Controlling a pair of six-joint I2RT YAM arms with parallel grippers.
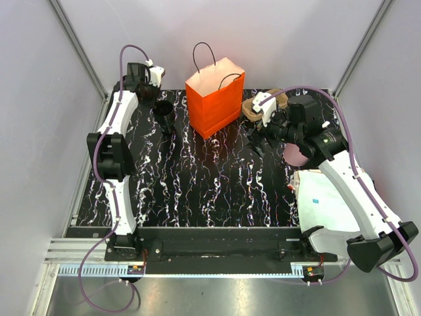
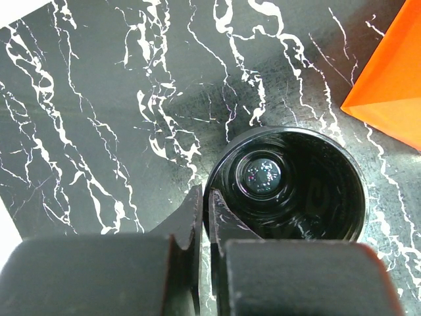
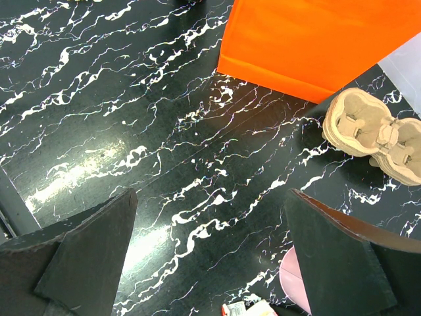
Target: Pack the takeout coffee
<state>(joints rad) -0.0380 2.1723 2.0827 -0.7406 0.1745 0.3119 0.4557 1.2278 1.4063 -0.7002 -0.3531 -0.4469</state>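
The takeout coffee is a small black cup standing on the marbled table, and in the left wrist view I look straight down into it. My left gripper is shut on its near-left rim, one finger inside the cup and one outside. From above, the cup stands left of the orange paper bag, with the left gripper reaching it from the back left. My right gripper hangs open over bare table with nothing between its fingers. It sits right of the bag.
A brown pulp cup tray lies at the back right beside the bag. A pink cup stands just under the right gripper's right finger. White packaging lies at the right edge. The bag's corner is close to the cup's right.
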